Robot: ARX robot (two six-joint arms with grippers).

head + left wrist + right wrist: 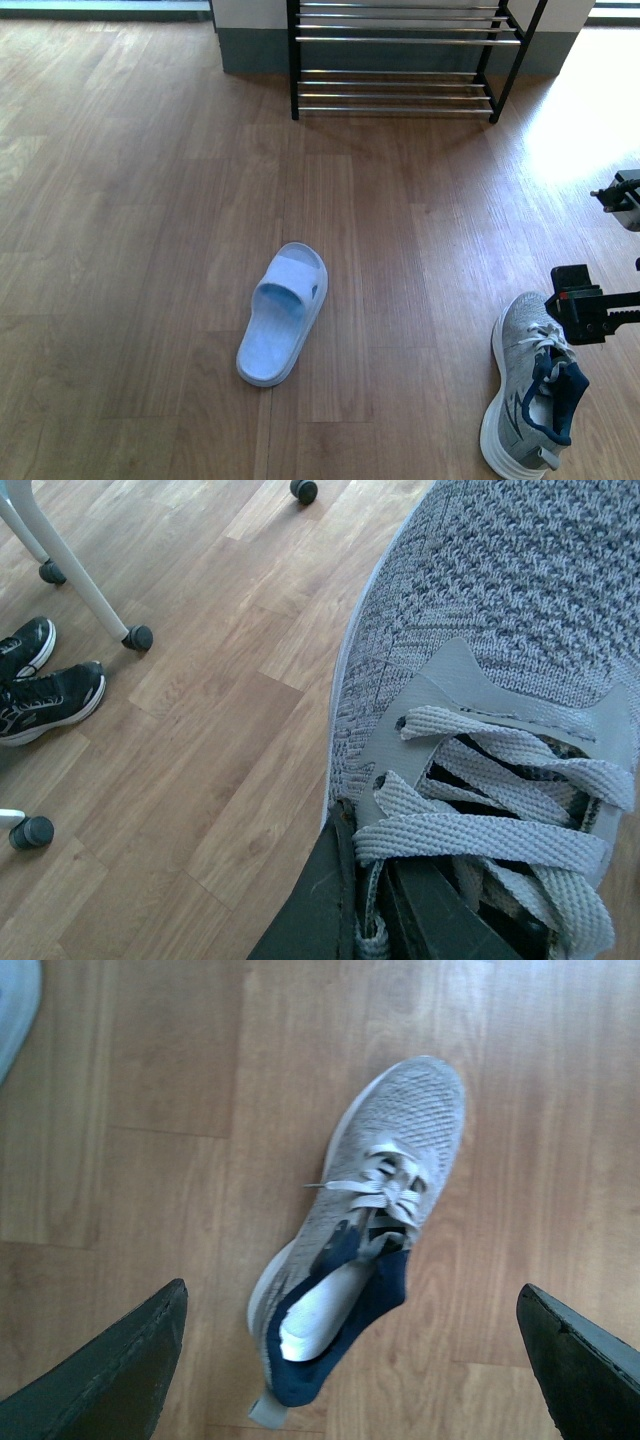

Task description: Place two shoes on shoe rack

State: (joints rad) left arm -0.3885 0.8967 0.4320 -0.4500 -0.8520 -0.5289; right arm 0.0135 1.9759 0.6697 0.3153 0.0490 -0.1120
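Observation:
In the left wrist view a grey knit sneaker [500, 610] fills the right half of the frame, and my left gripper [370, 920] is shut on it at the laces and tongue. A second grey sneaker [530, 395] with navy lining lies on the floor at the front right. My right gripper [600, 248] hovers open above it; in its wrist view the sneaker [365, 1220] lies between and beyond the wide-apart fingers [120, 1370]. The shoe rack [400, 40], black with chrome bars, stands at the far wall with no shoe showing on its visible bars. My left arm is out of the front view.
A pale blue slide [282, 315] lies mid-floor, its edge also in the right wrist view's corner [15, 1000]. A pair of black sneakers [40, 695] and white furniture legs on castors [135, 637] show in the left wrist view. A grey wall base [250, 50] runs beside the rack.

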